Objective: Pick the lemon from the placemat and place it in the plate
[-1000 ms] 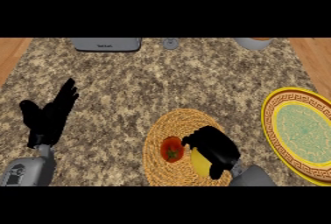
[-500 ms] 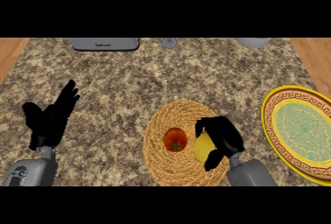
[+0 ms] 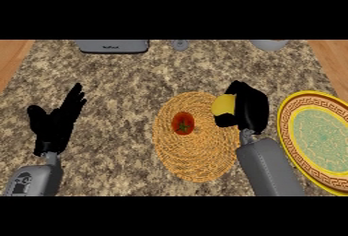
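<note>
Speckled brown-and-beige granite counter [image 3: 149, 78] fills the view, bordered by wood-toned strips [image 3: 14, 55] at the left and right edges. Along the far edge stand a grey appliance [image 3: 112, 45] and two smaller grey objects [image 3: 180, 44], partly cropped.

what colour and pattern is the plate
Yellow rim with a dark key-pattern border and a pale green centre; the plate shows in the head view.
</note>
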`<action>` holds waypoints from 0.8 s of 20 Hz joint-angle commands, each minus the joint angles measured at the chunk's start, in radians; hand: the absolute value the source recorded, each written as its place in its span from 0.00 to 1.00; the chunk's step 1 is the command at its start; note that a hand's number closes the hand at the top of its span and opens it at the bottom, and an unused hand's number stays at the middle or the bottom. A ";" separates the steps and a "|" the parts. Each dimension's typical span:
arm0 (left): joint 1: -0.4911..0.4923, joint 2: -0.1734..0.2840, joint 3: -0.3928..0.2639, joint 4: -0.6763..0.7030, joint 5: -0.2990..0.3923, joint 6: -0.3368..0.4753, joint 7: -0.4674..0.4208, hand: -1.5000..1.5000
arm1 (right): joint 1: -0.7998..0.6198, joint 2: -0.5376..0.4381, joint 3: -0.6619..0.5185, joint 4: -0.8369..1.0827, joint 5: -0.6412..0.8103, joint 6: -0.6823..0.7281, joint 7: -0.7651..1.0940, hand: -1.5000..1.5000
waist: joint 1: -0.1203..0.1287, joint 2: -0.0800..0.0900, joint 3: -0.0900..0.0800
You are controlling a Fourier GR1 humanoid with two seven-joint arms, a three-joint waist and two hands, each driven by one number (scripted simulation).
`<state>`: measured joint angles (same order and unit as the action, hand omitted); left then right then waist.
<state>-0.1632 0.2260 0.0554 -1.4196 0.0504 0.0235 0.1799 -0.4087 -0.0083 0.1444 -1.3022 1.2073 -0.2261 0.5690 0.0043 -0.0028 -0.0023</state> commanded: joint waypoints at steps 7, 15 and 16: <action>0.054 -0.001 0.008 -0.041 0.003 -0.011 -0.019 0.50 | -0.047 -0.018 -0.086 -0.182 0.294 -0.097 0.346 1.00 | -0.006 -0.001 0.002; 0.025 -0.010 0.017 0.029 -0.024 -0.014 -0.070 0.50 | 0.101 -0.094 -0.216 -0.312 0.164 -0.157 0.298 1.00 | -0.009 0.002 0.002; 0.004 -0.016 0.010 0.017 -0.030 0.001 -0.013 0.50 | 0.164 -0.084 -0.194 -0.415 0.156 -0.105 0.310 1.00 | -0.013 0.001 0.002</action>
<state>-0.1467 0.2169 0.0662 -1.4223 0.0348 0.0195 0.1651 -0.3293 -0.0733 -0.0227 -1.5963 1.3982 -0.3605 0.8684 -0.0060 -0.0017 -0.0001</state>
